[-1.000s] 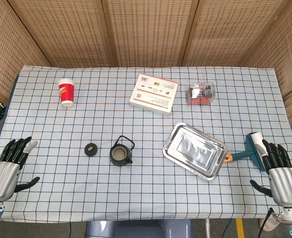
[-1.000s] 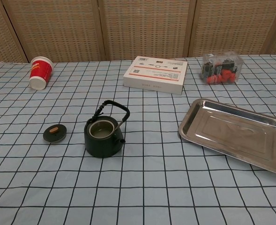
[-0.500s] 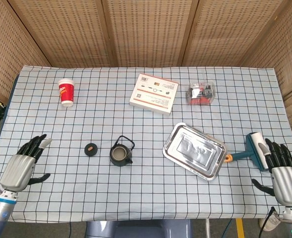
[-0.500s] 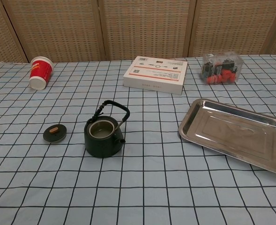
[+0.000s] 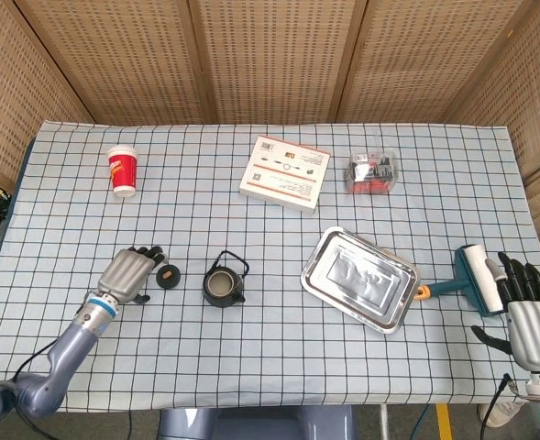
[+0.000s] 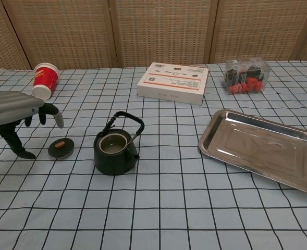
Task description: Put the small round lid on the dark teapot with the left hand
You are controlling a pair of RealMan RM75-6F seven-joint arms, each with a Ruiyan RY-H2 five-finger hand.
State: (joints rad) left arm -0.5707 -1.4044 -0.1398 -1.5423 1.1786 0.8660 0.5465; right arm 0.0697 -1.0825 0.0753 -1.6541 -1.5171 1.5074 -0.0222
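The left hand (image 6: 15, 112) is hovering just left of the lid (image 6: 61, 148), fingers spread and holding nothing, though the chest view is cutting off its wrist and neither view is settling whether a fingertip is touching the lid. The lid is lying flat on the checked cloth (image 5: 251, 339) just left of the open teapot (image 6: 116, 147) (its handle is standing upright). Only the head view is showing the right hand (image 5: 529, 316), fingers apart and holding nothing, partly cut off beside a teal lint roller (image 5: 467, 282) near the tray (image 5: 359, 278)
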